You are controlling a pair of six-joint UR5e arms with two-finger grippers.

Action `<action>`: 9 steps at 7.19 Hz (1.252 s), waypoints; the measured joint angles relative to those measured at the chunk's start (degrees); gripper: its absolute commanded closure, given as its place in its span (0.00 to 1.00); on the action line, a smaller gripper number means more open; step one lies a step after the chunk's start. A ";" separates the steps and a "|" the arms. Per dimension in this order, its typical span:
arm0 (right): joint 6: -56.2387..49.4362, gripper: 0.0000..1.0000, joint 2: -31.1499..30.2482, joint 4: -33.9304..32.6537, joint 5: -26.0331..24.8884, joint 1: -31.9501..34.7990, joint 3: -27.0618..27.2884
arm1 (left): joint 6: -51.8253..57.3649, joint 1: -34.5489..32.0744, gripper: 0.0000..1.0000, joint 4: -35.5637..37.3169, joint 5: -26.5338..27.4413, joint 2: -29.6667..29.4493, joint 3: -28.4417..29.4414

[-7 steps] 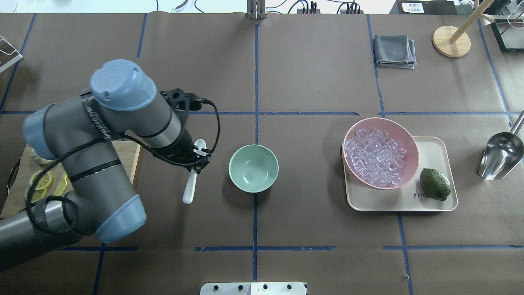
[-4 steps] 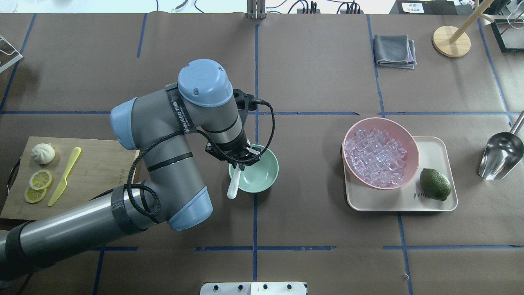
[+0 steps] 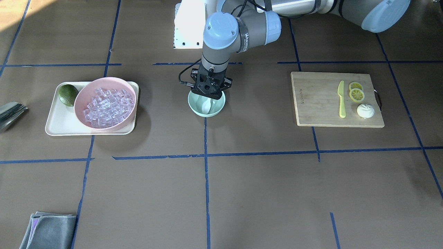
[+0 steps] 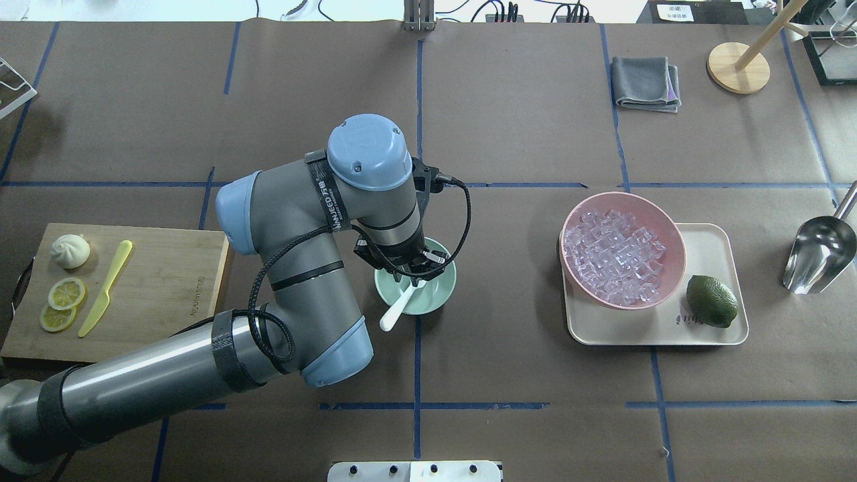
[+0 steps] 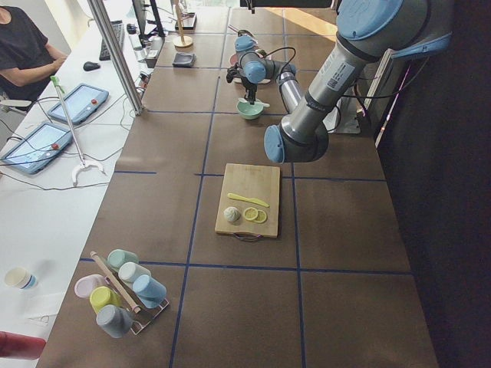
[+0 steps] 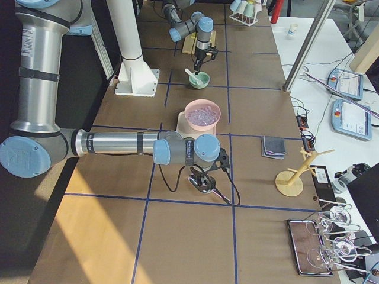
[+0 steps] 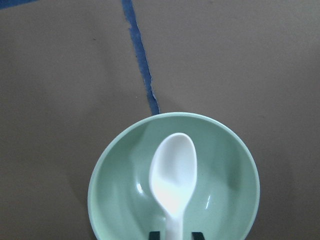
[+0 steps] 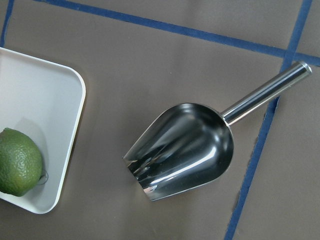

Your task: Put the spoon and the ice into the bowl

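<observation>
The mint-green bowl [image 4: 436, 294] stands at mid-table. The white spoon [image 4: 395, 313] lies in it: its scoop [image 7: 173, 175] rests inside the bowl [image 7: 100, 200] and its handle sticks out over the rim toward the robot. My left gripper [image 4: 408, 271] hangs just above the bowl. In the left wrist view its fingertips stand on either side of the handle with a small gap, so it is open. The ice [image 4: 614, 258] fills the pink bowl [image 4: 673, 234] on the right. My right gripper [image 6: 201, 177] shows only in the exterior right view, above a metal scoop; it is open.
The pink bowl and a lime [image 4: 711, 301] sit on a cream tray [image 4: 710, 248]. The metal scoop [image 4: 820, 254] lies right of the tray. A cutting board [image 4: 167, 281] on the left holds a yellow knife [image 4: 107, 288], lemon slices and a white bun [image 4: 70, 251]. A grey cloth [image 4: 646, 82] lies at the back right.
My left arm carried the spoon right, from beside the green bowl to over it. The scoop now rests inside the bowl and the fingers stand off the handle.
</observation>
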 measured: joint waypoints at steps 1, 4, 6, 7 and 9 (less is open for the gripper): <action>1.21 0.01 0.16 0.00 0.40 -0.55 0.24 | -0.18 -0.10 0.21 0.07 0.01 0.01 -0.20; 20.86 0.00 1.82 0.12 -1.56 -7.77 7.70 | -0.35 -5.85 0.21 0.91 -0.74 4.40 -6.40; 40.81 0.01 5.86 0.21 -7.65 -16.16 13.59 | 3.38 -11.82 0.21 1.09 -4.42 12.33 -13.17; 54.48 0.01 8.39 1.80 -11.50 -21.14 15.06 | 6.88 -15.25 0.21 1.16 -6.55 16.61 -15.95; 81.00 0.02 11.04 9.27 -23.35 -32.98 15.76 | 11.67 -20.28 0.21 1.22 -8.37 22.97 -18.68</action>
